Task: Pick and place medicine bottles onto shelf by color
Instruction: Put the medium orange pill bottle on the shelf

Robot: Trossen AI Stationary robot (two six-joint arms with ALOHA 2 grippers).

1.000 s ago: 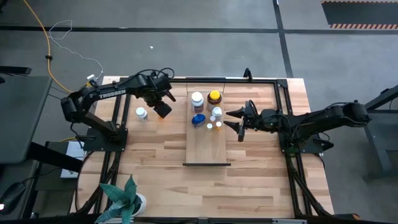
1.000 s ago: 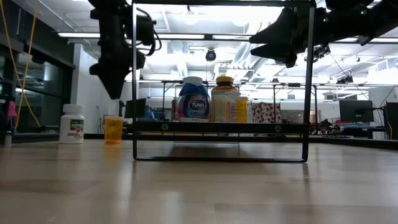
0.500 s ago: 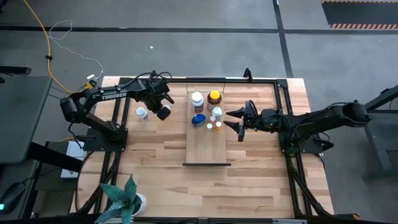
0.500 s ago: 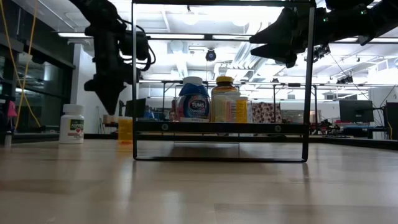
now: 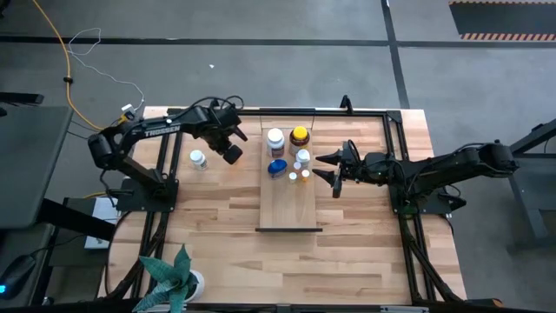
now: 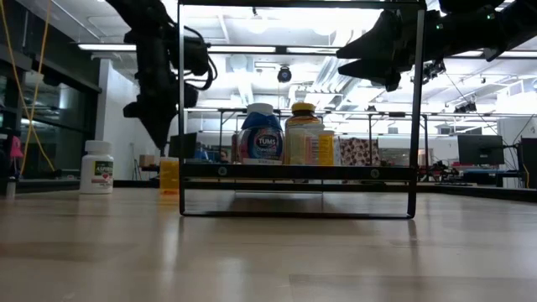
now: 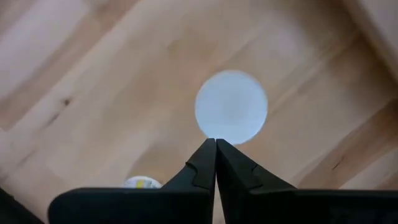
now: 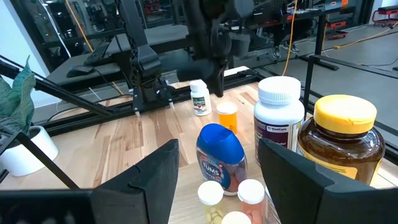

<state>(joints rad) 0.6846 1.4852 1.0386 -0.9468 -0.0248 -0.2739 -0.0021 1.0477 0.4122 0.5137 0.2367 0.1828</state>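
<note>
My left gripper (image 7: 216,144) is shut and points down, with nothing between its fingers. It hangs just above a small orange bottle with a white cap (image 7: 231,107), beside the cap's edge. This bottle (image 6: 169,177) stands upright on the table left of the shelf (image 5: 290,204); in the high view the gripper (image 5: 231,156) hides it. A white bottle (image 5: 198,159) stands farther left. On the shelf's far end stand a white bottle (image 5: 275,139), an amber one with a yellow cap (image 5: 300,136), a blue-capped one (image 5: 276,167) and tiny ones (image 5: 301,158). My right gripper (image 5: 323,167) waits open, level, right of these.
A black metal frame (image 6: 180,109) runs around the table, one post close to the orange bottle. A potted plant (image 5: 174,274) stands at the near left corner. The shelf's near half and the table in front of it are bare wood.
My left gripper has sunk a little toward the orange bottle and shut on nothing, its tip now a narrow point. The orange bottle has slid a short way along the table toward the shelf and still stands upright.
</note>
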